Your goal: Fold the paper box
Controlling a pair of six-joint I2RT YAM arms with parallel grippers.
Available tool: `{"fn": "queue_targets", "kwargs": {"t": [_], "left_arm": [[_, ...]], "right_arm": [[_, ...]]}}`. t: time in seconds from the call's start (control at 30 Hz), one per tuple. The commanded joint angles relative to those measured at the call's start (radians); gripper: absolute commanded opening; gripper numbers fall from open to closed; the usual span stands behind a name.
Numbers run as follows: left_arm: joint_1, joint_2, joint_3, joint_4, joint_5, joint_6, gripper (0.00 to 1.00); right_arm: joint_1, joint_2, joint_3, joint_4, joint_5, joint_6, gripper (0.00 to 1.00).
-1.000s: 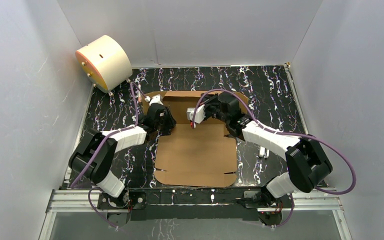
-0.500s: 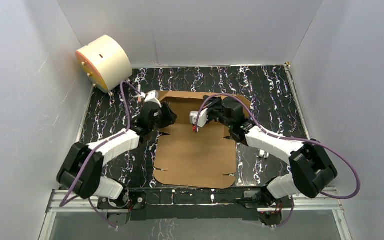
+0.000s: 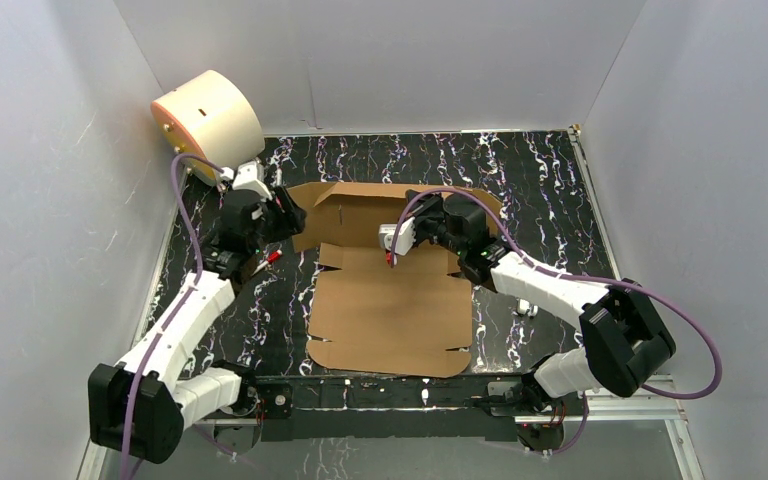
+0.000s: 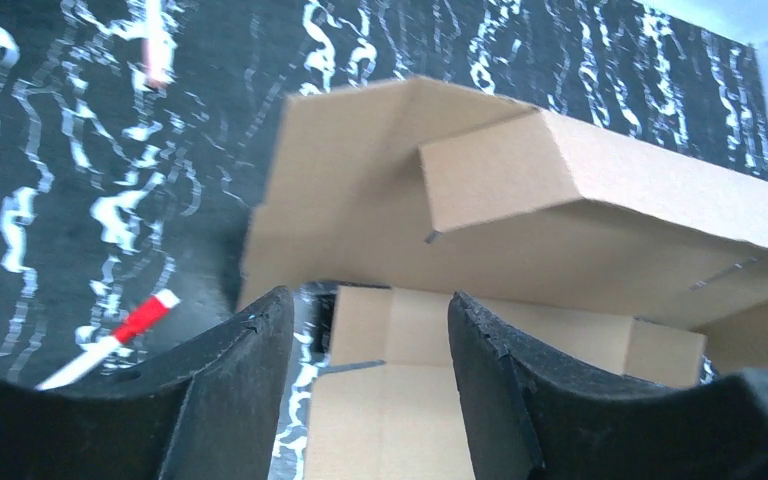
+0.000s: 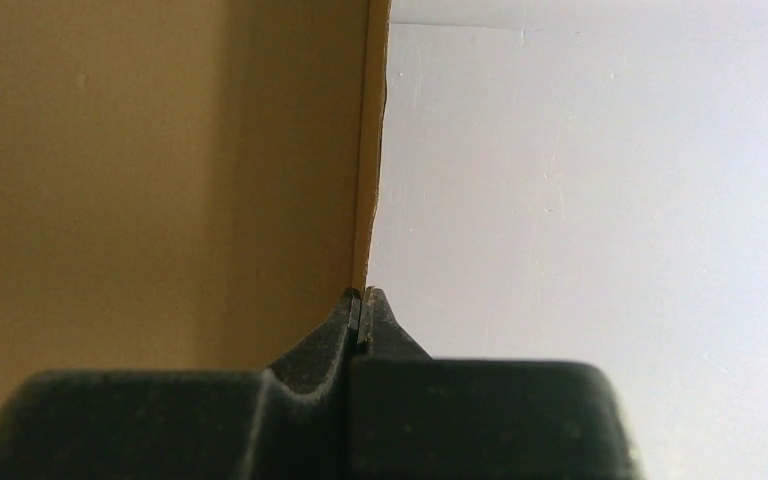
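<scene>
The paper box (image 3: 390, 310) is a brown cardboard sheet; its front half lies flat on the table and its rear panel (image 3: 355, 208) stands partly raised. My right gripper (image 3: 447, 212) is shut on the top edge of the raised rear panel, near its middle. In the right wrist view the fingertips (image 5: 345, 312) pinch that thin edge (image 5: 365, 200). My left gripper (image 3: 282, 212) is open and empty, just left of the box's rear left corner. Its view shows the raised flaps (image 4: 560, 200) past the spread fingers (image 4: 250, 370).
A cream drum with an orange face (image 3: 208, 122) lies at the back left corner. A red and white stick (image 3: 268, 258) lies on the table left of the box, also in the left wrist view (image 4: 125, 335). A small white object (image 3: 526, 305) lies right of the box. White walls enclose the table.
My left arm has drawn back to the left, off the box's rear left corner, uncovering the rear panel and the red and white stick. The right gripper has kept its hold.
</scene>
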Motion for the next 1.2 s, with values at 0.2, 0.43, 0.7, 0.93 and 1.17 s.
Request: {"fn": "queue_targets", "kwargs": {"t": [0.2,0.43,0.7,0.93,1.17], "left_arm": [[0.256,0.15,0.144,-0.062,0.35,0.185,0.59],[0.356,0.241,0.194,0.007,0.476,0.199,0.62],[0.393,0.38,0.259,0.105,0.669,0.225,0.61],[0.392,0.425,0.257,0.161,0.79,0.258,0.33],[0.389,0.359,0.198,0.215,0.835,0.279,0.05]], "right_arm": [[0.004,-0.03,0.082,0.009,-0.02,-0.051,0.0],[0.003,-0.026,0.094,-0.013,-0.023,-0.057,0.0],[0.004,-0.01,0.112,-0.024,-0.026,-0.069,0.0],[0.004,0.006,0.128,-0.025,-0.012,-0.088,0.0],[0.003,0.042,0.134,0.034,0.013,-0.103,0.0]]}}
